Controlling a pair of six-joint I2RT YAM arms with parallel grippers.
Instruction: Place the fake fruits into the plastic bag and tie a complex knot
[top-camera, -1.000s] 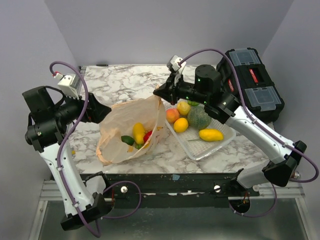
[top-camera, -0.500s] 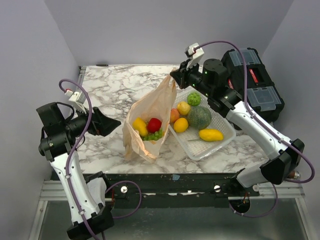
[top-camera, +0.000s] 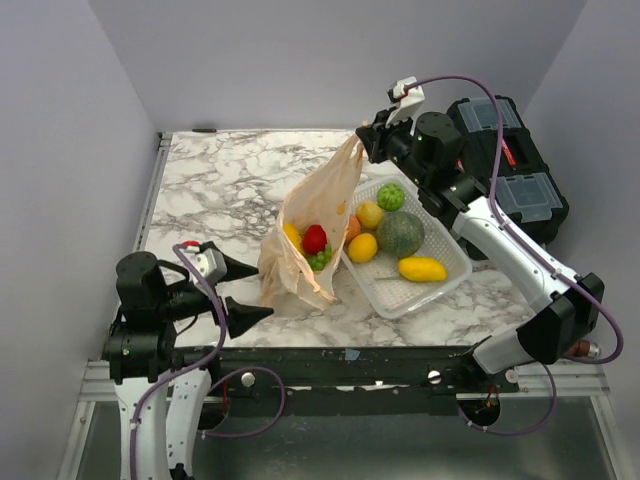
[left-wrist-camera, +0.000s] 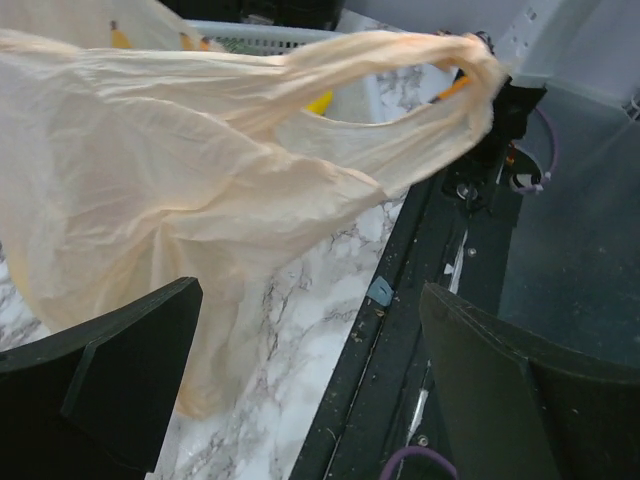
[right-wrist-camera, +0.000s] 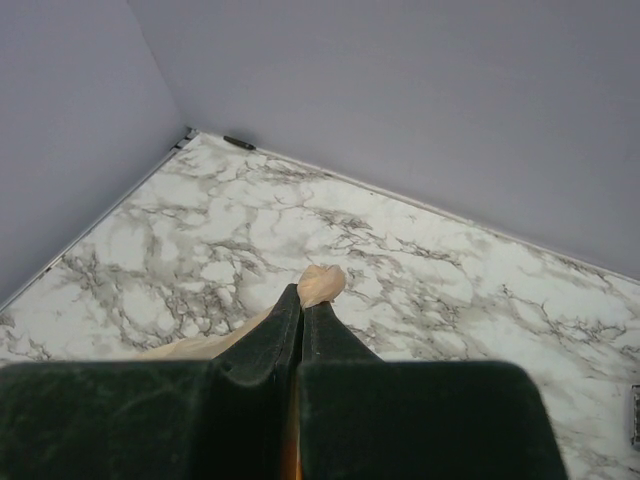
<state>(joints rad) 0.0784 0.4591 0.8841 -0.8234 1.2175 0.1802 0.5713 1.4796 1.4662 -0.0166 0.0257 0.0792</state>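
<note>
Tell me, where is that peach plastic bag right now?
In the top view the plastic bag stands mid-table, its handle pinched by the right tool, just left of the white basket, with the open left tool near its base.

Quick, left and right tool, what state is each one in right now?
Left tool: open, holding nothing.
Right tool: closed on the top of the plastic bag, holding it up.

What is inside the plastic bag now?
The plastic bag shows a red fruit, a yellow fruit and a green cluster. Anything deeper is covered by its plastic.
</note>
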